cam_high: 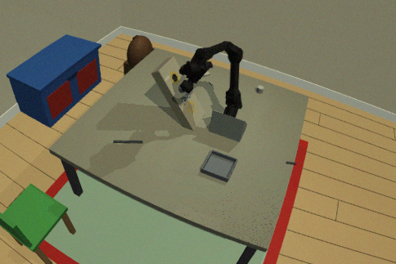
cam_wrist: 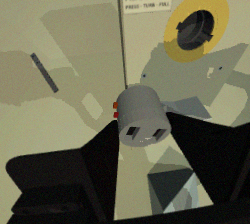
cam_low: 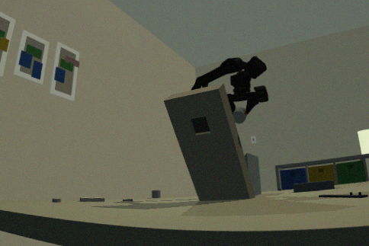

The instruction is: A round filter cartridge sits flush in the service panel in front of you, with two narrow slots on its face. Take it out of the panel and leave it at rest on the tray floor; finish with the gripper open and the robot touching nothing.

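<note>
One arm reaches over the table point(cam_high: 262, 176), and its gripper point(cam_wrist: 142, 131) is clenched on the single filter cartridge point(cam_wrist: 141, 116). The grey cylinder is out of the service panel point(cam_high: 177, 95) and held in the air in front of its sloped face, apart from the surface. In the wrist view the cartridge's face shows two narrow dark slots side by side, and two small red marks sit on its side wall. The two dark fingers press on it from either flank.

Behind it, one yellow-ringed socket point(cam_wrist: 197, 27) stands open and dark, with the cartridge gone from it. The top view shows what looks like a second yellow ring point(cam_high: 191, 106) lower on the panel, though it is too small to tell what it marks.

One grey tray point(cam_high: 218, 166) lies on the table nearer the front edge, well apart from the panel and the gripper.
</note>
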Robot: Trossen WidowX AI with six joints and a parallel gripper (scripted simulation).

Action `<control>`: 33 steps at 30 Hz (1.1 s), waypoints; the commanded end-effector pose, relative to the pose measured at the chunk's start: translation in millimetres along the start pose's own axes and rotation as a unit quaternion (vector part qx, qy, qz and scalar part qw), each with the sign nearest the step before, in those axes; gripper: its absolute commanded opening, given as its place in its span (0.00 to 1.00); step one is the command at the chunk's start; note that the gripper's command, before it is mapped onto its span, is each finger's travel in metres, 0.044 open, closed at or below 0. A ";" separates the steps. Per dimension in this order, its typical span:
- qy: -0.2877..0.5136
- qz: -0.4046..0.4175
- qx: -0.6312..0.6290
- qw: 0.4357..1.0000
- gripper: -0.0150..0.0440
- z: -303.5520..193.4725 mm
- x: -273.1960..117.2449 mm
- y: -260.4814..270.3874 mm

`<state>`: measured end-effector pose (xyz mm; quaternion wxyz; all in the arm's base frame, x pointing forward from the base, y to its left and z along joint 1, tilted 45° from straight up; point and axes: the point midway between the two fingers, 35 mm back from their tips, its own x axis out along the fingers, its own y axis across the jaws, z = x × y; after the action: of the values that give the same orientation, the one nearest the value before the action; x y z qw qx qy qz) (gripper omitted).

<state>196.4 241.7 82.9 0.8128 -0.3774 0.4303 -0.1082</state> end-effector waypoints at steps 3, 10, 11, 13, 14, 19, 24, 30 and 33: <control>0.010 0.045 -0.074 0.996 0.25 -15.4 -6.5 27.5; 0.019 0.121 -0.203 0.971 0.25 -47.5 -18.1 76.7; 0.019 0.132 -0.221 0.966 0.25 -52.6 -20.1 83.4; 0.019 0.154 -0.257 0.954 0.25 -62.4 -23.9 96.1; 0.018 0.164 -0.275 0.947 0.25 -67.2 -25.9 102.3; 0.008 0.216 -0.364 0.906 0.25 -91.2 -35.9 131.5; -0.009 0.265 -0.446 0.855 0.25 -114.2 -46.1 157.2; -0.012 0.272 -0.458 0.846 0.25 -118.8 -47.5 161.2; -0.013 0.286 -0.478 0.830 0.25 -139.0 -46.4 170.5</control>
<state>49.7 314.1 -45.2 0.5500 -0.5743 0.5075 0.3319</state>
